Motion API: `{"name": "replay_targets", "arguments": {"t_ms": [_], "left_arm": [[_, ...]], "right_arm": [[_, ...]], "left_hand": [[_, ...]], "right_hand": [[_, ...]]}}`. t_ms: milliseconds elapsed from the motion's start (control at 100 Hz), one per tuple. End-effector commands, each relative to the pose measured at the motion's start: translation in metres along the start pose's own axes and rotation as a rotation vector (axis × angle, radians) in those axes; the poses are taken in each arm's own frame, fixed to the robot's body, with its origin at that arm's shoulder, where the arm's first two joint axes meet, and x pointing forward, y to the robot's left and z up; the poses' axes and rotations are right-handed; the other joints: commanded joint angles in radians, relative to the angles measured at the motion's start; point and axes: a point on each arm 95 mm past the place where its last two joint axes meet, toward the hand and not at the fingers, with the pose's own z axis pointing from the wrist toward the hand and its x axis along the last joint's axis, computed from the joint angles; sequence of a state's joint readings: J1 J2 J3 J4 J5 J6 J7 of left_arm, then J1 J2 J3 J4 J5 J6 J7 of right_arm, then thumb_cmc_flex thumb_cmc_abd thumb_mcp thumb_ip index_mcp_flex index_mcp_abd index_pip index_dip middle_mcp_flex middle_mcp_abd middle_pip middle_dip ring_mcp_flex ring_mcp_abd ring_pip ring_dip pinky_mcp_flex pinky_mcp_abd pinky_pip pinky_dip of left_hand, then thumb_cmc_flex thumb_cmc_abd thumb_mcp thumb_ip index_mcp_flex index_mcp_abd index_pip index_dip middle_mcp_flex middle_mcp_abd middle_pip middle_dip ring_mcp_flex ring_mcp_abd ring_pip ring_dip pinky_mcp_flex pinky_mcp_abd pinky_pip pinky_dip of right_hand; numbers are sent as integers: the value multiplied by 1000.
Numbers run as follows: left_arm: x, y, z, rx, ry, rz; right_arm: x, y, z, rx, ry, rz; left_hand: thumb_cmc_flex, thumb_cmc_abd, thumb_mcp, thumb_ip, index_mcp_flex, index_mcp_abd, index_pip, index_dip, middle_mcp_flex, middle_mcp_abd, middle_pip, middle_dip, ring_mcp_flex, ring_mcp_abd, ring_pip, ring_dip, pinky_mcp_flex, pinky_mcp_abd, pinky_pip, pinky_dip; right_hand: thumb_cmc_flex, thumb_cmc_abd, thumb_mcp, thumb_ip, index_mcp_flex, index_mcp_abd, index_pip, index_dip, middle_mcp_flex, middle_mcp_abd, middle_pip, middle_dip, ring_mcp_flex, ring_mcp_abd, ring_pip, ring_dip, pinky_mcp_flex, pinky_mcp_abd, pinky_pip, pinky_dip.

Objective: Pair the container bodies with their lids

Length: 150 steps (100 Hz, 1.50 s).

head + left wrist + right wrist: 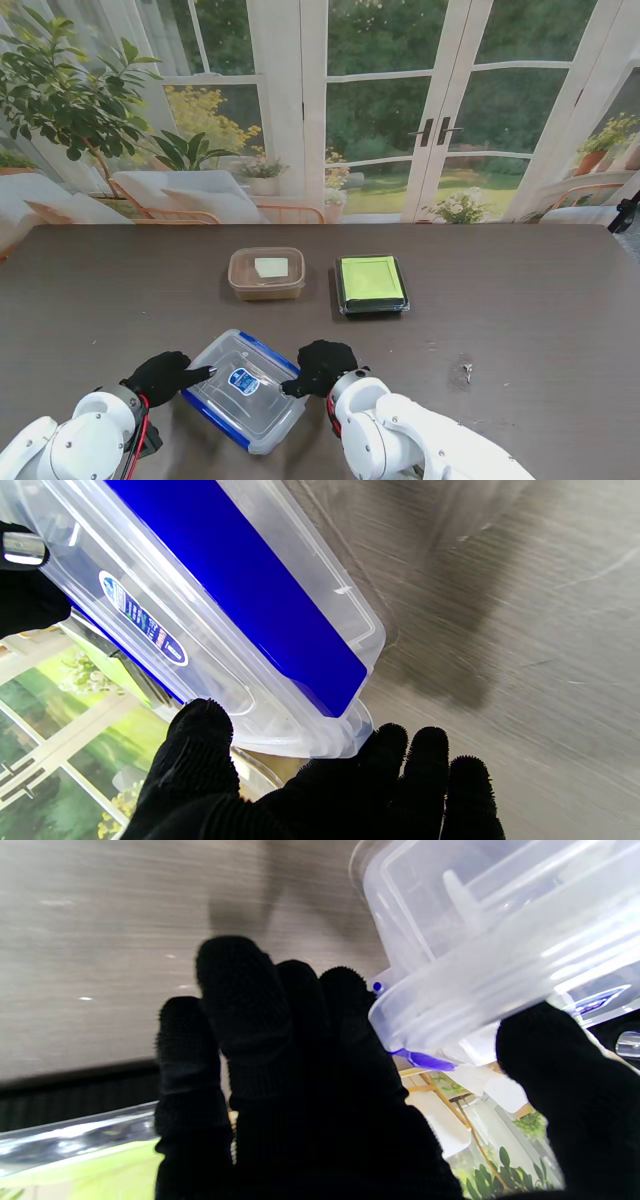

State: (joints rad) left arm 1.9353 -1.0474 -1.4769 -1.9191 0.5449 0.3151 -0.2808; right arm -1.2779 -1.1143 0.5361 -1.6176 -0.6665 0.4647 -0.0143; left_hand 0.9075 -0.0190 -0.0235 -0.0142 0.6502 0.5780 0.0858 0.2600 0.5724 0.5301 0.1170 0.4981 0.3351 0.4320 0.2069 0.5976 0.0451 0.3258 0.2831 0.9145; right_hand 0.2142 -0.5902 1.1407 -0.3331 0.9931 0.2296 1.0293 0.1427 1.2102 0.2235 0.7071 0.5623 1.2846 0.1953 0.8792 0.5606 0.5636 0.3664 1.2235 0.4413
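Both hands grasp clear blue-clipped container (245,388): left hand (163,376) at its 9 o'clock, right hand (322,366) at 3. Step: seating lid, likely. Next: even press, clips latched.

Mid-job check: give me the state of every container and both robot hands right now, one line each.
Clear container with blue clips: lid on, lying skewed near me, held at both ends.
Brown container: clear lid on, resting on the table, untouched.
Black container: green-labelled clear lid on, resting on the table, untouched.
Left robot hand: shut on the clear container's left end.
Right robot hand: shut on its right end.
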Motion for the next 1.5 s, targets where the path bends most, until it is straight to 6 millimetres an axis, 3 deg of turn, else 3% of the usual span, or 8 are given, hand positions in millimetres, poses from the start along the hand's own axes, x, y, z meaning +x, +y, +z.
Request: {"name": "replay_targets", "arguments": {"t_ms": [0,300,390,430,810,940,1170,1490], "left_arm": [[9,13,-6,-38,27,-17],[-5,17,-26,1,-27,-19],[-8,18,-31,15,-38,-20],[-9,19,-32,20,-41,-23],[-9,23,-36,24,-39,-27],[-8,24,-37,28,-39,-28],[-6,24,-40,32,-46,-31],[-4,22,-39,37,-37,-31]], "right_arm": [[35,-14,1,52,71,30],[69,-12,22,4,111,-30],[74,-10,26,-12,118,-51],[74,-9,26,-14,120,-60],[28,23,2,-47,77,-140],[2,30,-18,-71,17,-125],[-24,29,-51,4,-17,-109],[-12,0,-73,162,75,26]], "left_hand": [[30,-4,9,10,57,-242,47,9,20,-92,8,15,0,6,16,15,1,-22,2,18],[31,-1,9,10,43,-234,39,8,20,-92,7,17,-1,6,14,16,-2,-22,-3,21],[31,-1,9,10,42,-234,38,8,20,-93,7,17,0,6,13,16,-2,-22,-4,22],[31,0,9,10,41,-233,38,8,20,-92,7,17,-1,7,13,16,-2,-22,-4,22],[31,4,9,10,34,-227,34,7,20,-91,6,16,0,7,10,16,-3,-22,-6,24],[31,7,9,10,33,-227,34,7,20,-92,6,16,-1,7,9,16,-3,-23,-6,25],[32,10,9,10,34,-221,34,6,20,-90,6,16,1,12,9,17,-1,-20,-6,26],[32,14,8,9,33,-206,31,5,23,-88,7,16,3,15,11,18,3,-18,-5,28]], "right_hand": [[186,-74,110,53,-45,-215,65,5,50,-137,9,22,26,-76,22,12,72,-15,39,7],[150,-31,100,54,-72,-224,49,-3,9,-147,1,22,22,-76,-6,-11,55,-26,39,10],[51,45,71,132,-122,-217,-64,11,-37,-148,-19,-1,21,-74,-53,-27,31,-36,37,18],[11,73,31,206,-148,-213,-149,117,-61,-148,-28,-18,17,-69,-87,-29,17,-37,28,19],[-144,206,-296,253,-547,-151,-341,104,-329,-128,-105,-121,-179,-4,-243,-45,-124,-30,-50,40],[-144,225,-304,270,-424,-152,-268,132,-285,-99,-33,-95,-153,5,-197,-34,-106,-12,-42,51],[-136,217,-230,268,104,-191,-164,155,98,-111,31,5,20,-7,76,57,43,6,30,25],[-95,225,-153,267,225,-213,-225,146,209,-113,-70,27,17,10,159,57,70,3,55,2]]}}
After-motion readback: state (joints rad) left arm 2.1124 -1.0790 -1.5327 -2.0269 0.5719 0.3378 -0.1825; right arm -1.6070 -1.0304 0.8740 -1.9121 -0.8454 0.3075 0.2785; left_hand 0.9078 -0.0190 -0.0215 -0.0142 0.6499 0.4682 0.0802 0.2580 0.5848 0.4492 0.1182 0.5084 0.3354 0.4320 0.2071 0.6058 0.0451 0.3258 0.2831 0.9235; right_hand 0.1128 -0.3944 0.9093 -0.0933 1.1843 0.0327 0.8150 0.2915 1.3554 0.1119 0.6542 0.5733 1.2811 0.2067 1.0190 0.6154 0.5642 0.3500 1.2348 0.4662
